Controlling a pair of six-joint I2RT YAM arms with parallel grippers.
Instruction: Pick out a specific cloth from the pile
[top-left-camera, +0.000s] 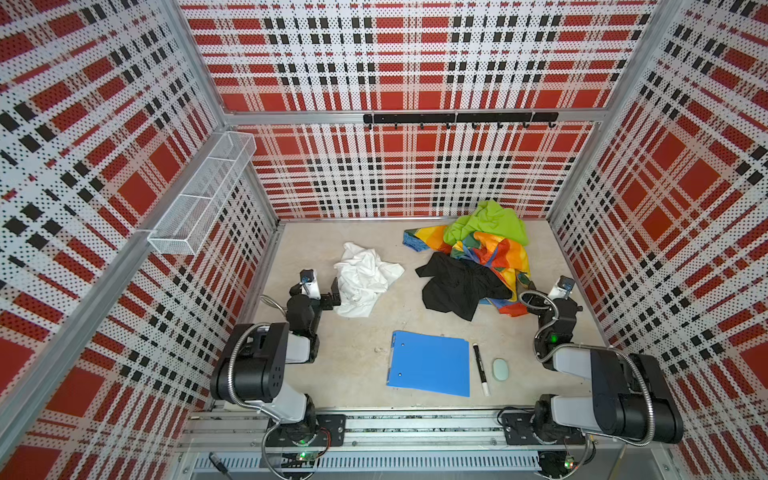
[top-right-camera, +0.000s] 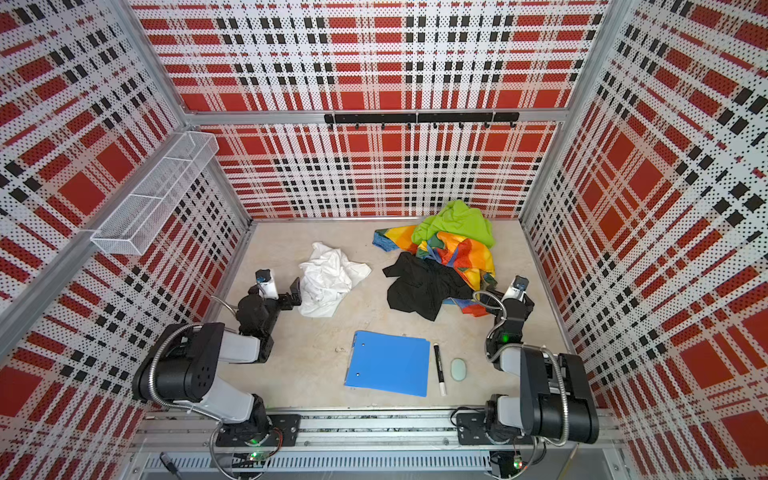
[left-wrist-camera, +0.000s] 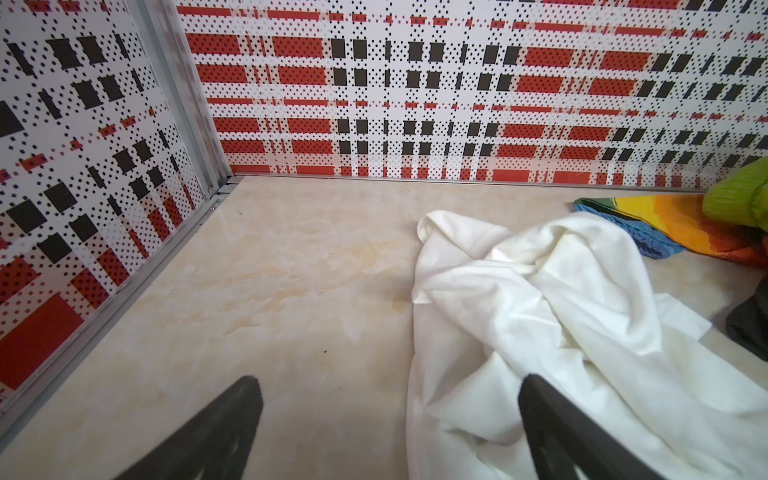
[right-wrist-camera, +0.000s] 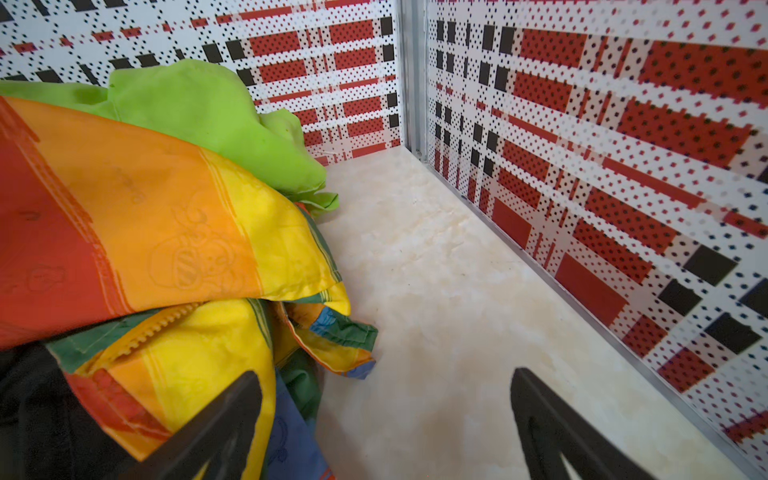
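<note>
The cloth (top-left-camera: 365, 278), white, lies crumpled on the table (top-left-camera: 357, 357) in both top views, apart from the pile (top-left-camera: 478, 266) and to its left.

Left wrist: left gripper (left-wrist-camera: 390, 386) wide open, nothing held. One finger is over the cloth's near edge, the other over bare table. Risk: closing here prob nips only a thin fold, which slips out.

Right wrist: right gripper (right-wrist-camera: 386, 386) open, empty, one finger at the rainbow cloth (right-wrist-camera: 166, 232). Could snag it, i.e. wrong item.

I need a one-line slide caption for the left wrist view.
Open left end effector at the edge of the crumpled white cloth, with the colourful pile behind.
</note>
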